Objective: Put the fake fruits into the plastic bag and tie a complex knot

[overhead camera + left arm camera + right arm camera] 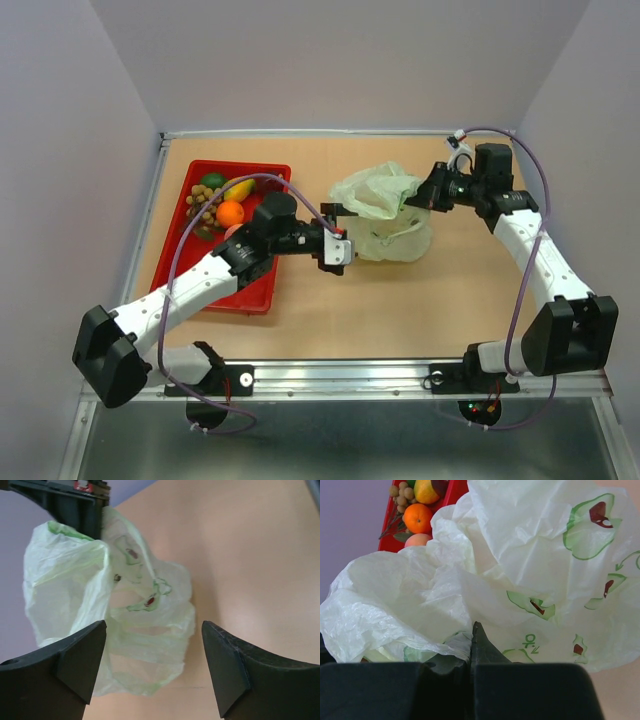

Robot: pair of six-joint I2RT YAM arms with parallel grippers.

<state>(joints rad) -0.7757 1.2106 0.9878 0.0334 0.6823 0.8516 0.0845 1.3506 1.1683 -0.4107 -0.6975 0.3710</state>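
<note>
The pale-green plastic bag lies crumpled at mid-table with avocado prints. It fills the right wrist view and shows in the left wrist view. My right gripper is shut on a fold of the bag's rim and holds it up. My left gripper is open and empty just left of the bag, jaws wide apart. The fake fruits sit in the red tray: an orange one, a peach, a brownish bunch. No knot shows.
The red tray stands at the left, under my left arm. The table has raised edges at the back and sides, with grey walls around it. My right gripper's black body shows at the top of the left wrist view.
</note>
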